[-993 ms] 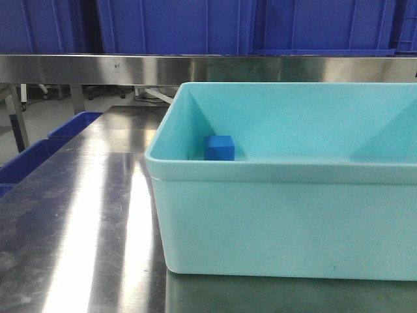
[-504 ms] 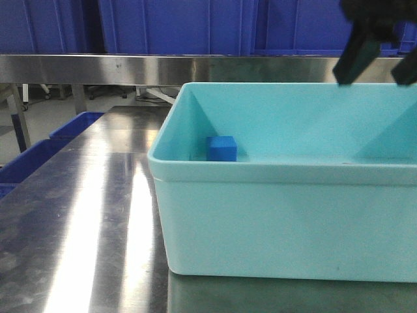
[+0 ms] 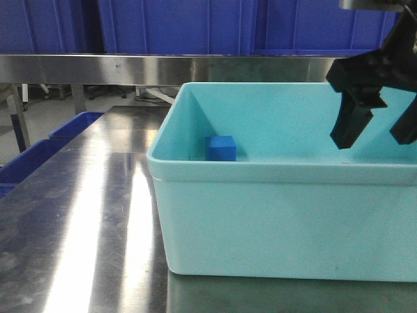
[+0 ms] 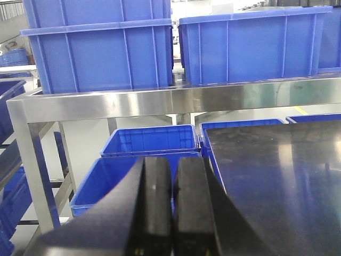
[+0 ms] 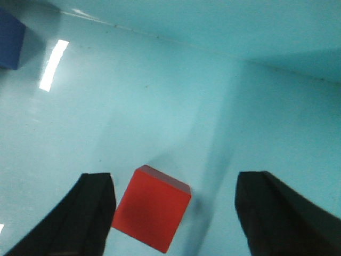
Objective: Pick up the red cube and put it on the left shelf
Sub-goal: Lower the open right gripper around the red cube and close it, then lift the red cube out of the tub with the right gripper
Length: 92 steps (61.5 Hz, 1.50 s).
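Change: a second back the front view held no arm. Half a second back the right claw [image 3: 376,134] was seen at the upper right, above the rim of the teal bin [image 3: 260,215]. Now it is lowered into the bin at the right of the frame, with its jaws spread wide and nothing held.

In the right wrist view the red cube [image 5: 152,210] is seen on the bin floor at lower centre. It sits between the two fingers, nearer the left-of-frame one, and is turned at an angle to them. No contact is visible. The step is judged as the final descent before the grasp. The lift and the placing on the left shelf are not yet done.

The blue cube [image 3: 220,148] is left in the far left corner of the bin, well apart from the claw.

The left claw [image 4: 173,202] is shown pressed closed on nothing, away from the bin.

Surface: a polished steel bench [image 3: 85,215] with strong glare streaks. The bin floor is glossy too.

Room: a steel rail [image 3: 130,65] carrying blue crates [image 3: 176,26] runs across the top of the frame. More blue crates are seen low at the left. Which surface is the left shelf cannot be told.
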Motion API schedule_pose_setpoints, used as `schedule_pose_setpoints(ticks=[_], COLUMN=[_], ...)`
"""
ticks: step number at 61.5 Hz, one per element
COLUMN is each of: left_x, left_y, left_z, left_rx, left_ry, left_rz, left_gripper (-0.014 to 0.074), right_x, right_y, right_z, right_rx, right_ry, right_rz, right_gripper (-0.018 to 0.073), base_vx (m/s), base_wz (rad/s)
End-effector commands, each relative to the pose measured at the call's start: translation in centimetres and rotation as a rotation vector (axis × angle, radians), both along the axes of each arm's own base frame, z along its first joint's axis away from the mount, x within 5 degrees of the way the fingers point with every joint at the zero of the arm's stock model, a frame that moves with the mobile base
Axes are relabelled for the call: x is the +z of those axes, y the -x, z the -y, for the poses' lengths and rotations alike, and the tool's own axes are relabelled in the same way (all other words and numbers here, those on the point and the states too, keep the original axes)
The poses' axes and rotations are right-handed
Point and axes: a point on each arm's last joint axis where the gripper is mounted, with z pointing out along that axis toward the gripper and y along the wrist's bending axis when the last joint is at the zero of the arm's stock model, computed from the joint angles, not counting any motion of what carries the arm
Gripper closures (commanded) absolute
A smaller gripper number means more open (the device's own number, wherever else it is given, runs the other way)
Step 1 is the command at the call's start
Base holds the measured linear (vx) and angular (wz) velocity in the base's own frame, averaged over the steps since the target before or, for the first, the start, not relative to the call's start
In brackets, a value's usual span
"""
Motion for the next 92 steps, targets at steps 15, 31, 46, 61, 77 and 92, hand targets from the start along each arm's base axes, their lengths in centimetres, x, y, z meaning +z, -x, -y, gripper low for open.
schedule_pose_setpoints(ticks=[15,31,46,61,77,92], left_x=[0.0,0.0,0.0,0.0,0.0,0.0], left_y=[-0.1,-0.1,-0.1,-0.1,-0.1,-0.1], left_z=[-0.1,-0.1,-0.1,-0.1,-0.1,-0.1], left_rx=[0.01,0.01,0.01,0.01,0.01,0.01], left_ry=[0.016,0.016,0.016,0.016,0.016,0.016], left_rz=[0.054,0.054,0.054,0.054,0.054,0.054], left_gripper=[0.0491,0.0491,0.0491,0.0491,0.0491,0.0491], right_x=[0.3,-1.6,-2.4,-0.6,7.7,12.6], right_y=[-0.9,-1.3,-1.5,-1.7,0.0,5.0], right_z=[-1.0,-1.6,-1.7,-1.8,-0.9,1.1], right_rx=[-0.004,0.011,0.011,0.012,0.021,0.044], right_ry=[-0.049,-0.024,-0.013,-0.038,-0.169,-0.23], right_rz=[0.021,-0.053,-0.082,-0.015,0.406,0.75], right_gripper=[-0.0021,-0.0021,0.0028,0.0511,0.0502,0.0502], base_vx=[0.0,0.0,0.0,0.0,0.0,0.0], base_wz=[0.0,0.0,0.0,0.0,0.0,0.0])
